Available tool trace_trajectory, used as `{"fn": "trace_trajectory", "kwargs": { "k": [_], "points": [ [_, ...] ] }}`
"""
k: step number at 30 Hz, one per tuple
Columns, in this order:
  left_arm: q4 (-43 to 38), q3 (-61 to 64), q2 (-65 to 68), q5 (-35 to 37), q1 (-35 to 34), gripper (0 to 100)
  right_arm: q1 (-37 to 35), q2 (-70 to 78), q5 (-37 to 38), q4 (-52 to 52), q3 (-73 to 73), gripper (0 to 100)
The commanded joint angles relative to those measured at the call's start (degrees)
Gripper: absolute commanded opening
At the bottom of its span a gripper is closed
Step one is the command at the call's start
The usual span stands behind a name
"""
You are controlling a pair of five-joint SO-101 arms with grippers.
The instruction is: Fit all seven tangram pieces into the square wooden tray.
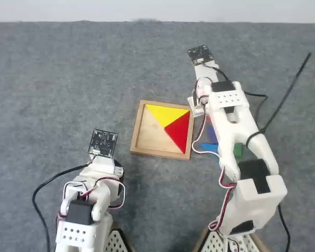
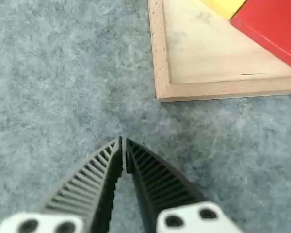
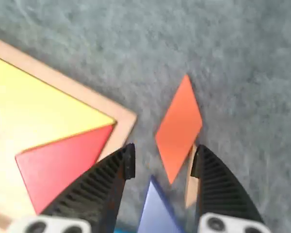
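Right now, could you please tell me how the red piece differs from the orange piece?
The red piece is a triangle; the orange piece is a parallelogram. The red piece sits inside the tray, edge to edge with the yellow triangle, while the orange piece lies outside on the grey carpet, beside the tray's corner. The red piece looks larger than the orange one. Both are solid-coloured and lie flat.

The high view looks down over the carpet (image 1: 52,79); both wrist views look from close above, sharing the tray (image 1: 158,153).

Grey carpet (image 1: 68,79) bears tray (image 1: 160,153), orange piece (image 3: 178,127), blue piece (image 3: 155,213).
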Motion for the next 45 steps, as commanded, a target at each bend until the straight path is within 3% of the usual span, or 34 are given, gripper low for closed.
{"fn": "trace_trajectory", "kwargs": {
  "k": [1,6,17,22,26,34,45],
  "points": [
    [0.35,-0.75,-0.7,0.7,0.09,1,-0.48,-1.89,0.0,-3.65,-1.58,21.2],
    [0.35,-0.75,-0.7,0.7,0.09,1,-0.04,8.22,-5.89,0.48,-11.87,28.0],
    [0.35,-0.75,-0.7,0.7,0.09,1,3.12,25.19,-9.93,7.96,-28.13,27.7],
    [0.35,-0.75,-0.7,0.7,0.09,1,2.42,26.24,-10.29,8.04,-28.13,18.1],
    [0.35,-0.75,-0.7,0.7,0.09,1,1.63,26.51,-10.29,9.19,-28.13,8.3],
    [0.35,-0.75,-0.7,0.7,0.09,1,1.01,22.9,-8.35,9.71,-28.75,7.6],
    [0.35,-0.75,-0.7,0.7,0.09,1,-7.87,5.32,-7.47,20.7,-28.48,7.6]
  ]
}}
